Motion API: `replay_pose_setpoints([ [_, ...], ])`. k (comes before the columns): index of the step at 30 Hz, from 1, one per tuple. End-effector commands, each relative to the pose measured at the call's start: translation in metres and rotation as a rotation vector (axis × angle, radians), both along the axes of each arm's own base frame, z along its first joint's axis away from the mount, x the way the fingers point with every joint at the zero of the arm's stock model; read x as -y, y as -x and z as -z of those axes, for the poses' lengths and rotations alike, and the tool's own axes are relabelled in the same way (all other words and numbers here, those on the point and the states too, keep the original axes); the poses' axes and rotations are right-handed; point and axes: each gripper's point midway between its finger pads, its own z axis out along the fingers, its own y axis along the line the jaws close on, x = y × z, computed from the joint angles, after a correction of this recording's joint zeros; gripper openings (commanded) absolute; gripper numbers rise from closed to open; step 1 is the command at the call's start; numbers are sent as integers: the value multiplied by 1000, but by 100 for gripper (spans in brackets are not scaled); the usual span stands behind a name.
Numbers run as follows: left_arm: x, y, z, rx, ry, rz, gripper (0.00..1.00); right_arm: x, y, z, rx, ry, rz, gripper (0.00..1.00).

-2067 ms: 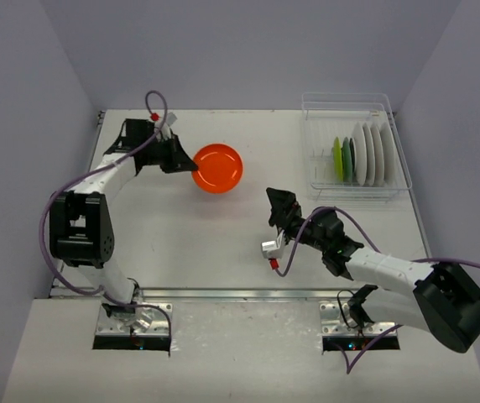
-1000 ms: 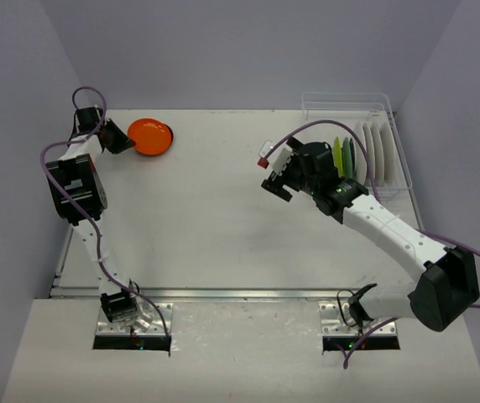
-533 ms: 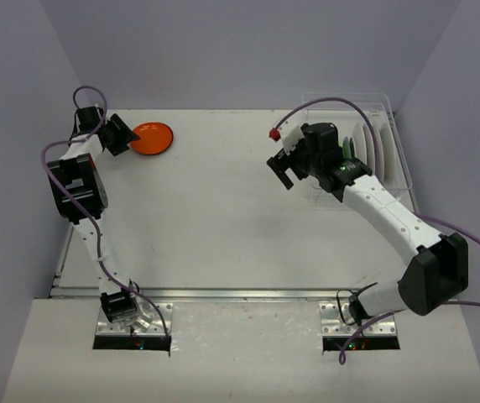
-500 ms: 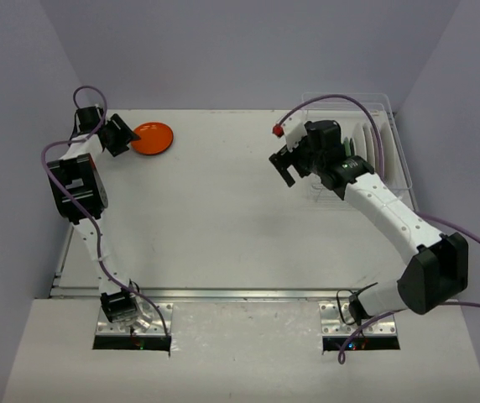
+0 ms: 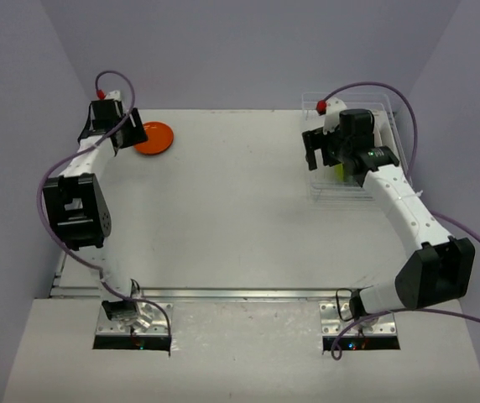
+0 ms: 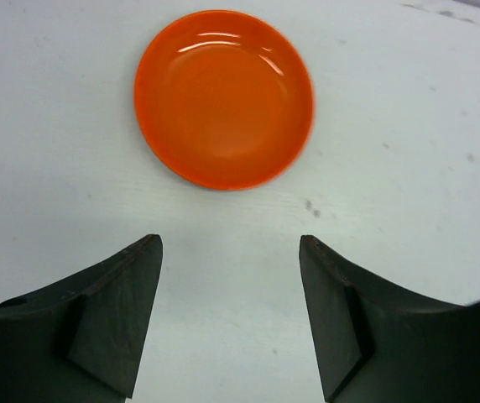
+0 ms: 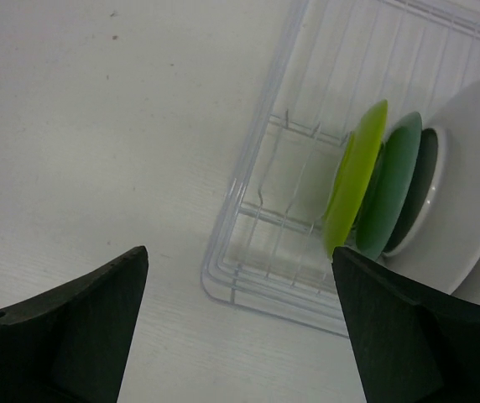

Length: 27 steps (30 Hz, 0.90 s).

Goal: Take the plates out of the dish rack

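One orange plate (image 6: 223,98) lies flat, face up, near far-left corner of bench (image 5: 240,201); judge it unloaded. Left jaws just beside it, partly open, empty, clear of rim. Dish rack (image 5: 395,113) sits at far-right corner. Lime plate (image 7: 356,176), green plate (image 7: 395,180) and white plates (image 7: 475,159) stand on edge in it. Right jaws wide open, empty, over rack's left rim, lined toward lime plate. Row's end piece has open face, so likely your next pick. Watch thin rim slipping.
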Motion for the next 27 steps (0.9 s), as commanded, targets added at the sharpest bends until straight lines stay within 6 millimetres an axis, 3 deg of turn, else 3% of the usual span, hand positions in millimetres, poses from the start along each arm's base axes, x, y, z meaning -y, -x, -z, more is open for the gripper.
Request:
replay_pose_setpoints([
  [1, 41, 27, -111, 280, -259, 79, 65, 33, -10, -3, -20, -100, 204, 87],
  [5, 59, 52, -121, 285, -224, 116, 66, 44, -15, 10, -76, -152, 238, 67],
  [10, 73, 72, -132, 302, -186, 137, 66, 51, -27, 26, -119, -145, 236, 56],
  [18, 97, 87, -137, 305, -170, 189, 67, 70, -54, 39, -120, -122, 273, 50],
  [27, 111, 87, -136, 302, -149, 213, 67, 71, -70, 56, -129, -90, 239, 46],
])
